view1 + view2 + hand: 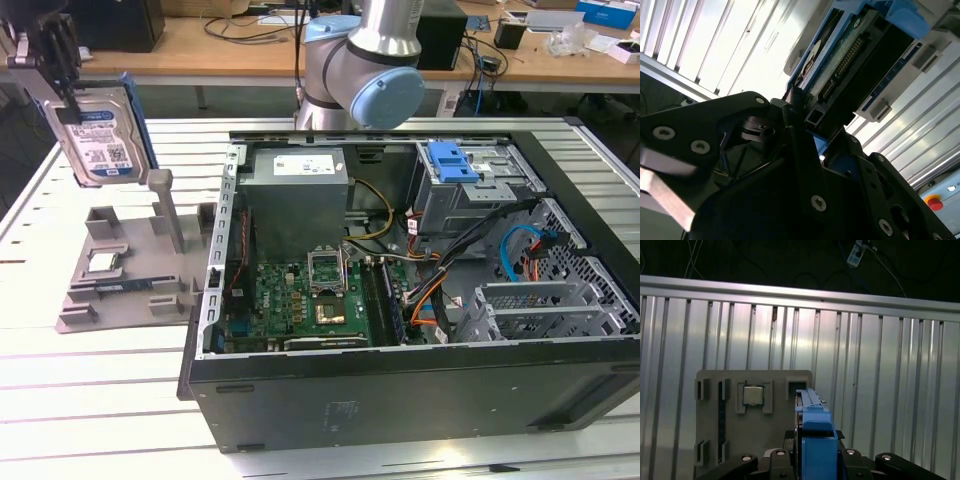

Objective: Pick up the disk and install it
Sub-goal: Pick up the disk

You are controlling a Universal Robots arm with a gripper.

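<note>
Claw (68, 95): mine, black, two-fingered. It is clamped on the upper end of the disk, one finger on each side of it.
Disk (100, 140): rectangular silver metal hard drive with a blue-and-white label on its face, clipped in a blue plastic carrier frame.
Disk, place: it is held up in the air at the exterior view's left, hanging slightly tilted under my claw. It is above the holder and outside the computer case. Its lower corner is near the top of the holder's upright post, and I cannot tell whether they touch.
Disk, second wrist view: the connector end of the disk (850, 55) and its blue frame run away from the claw (815, 125).
Disk, first wrist view: the disk (815, 435) is seen edge-on, blue frame foremost, between the two sides of the claw (815, 460).
Holder (130, 285): grey plastic fixture with slots and an upright post, lying on the worktop beside the case; it also shows in the first wrist view (715, 405).
Chip (104, 262): small square silver chip seated in a recess of the holder (753, 395).
Computer case (400, 400): black tower lying on its side, open on top, with a green board, cables and a silver box inside.
Bracket (450, 160): bare blue plastic piece on top of the metal drive cage inside the case.
Worktop (100, 420): ribbed aluminium surface.
Arm (375, 60): grey with pale blue joint caps, behind the case.
</note>
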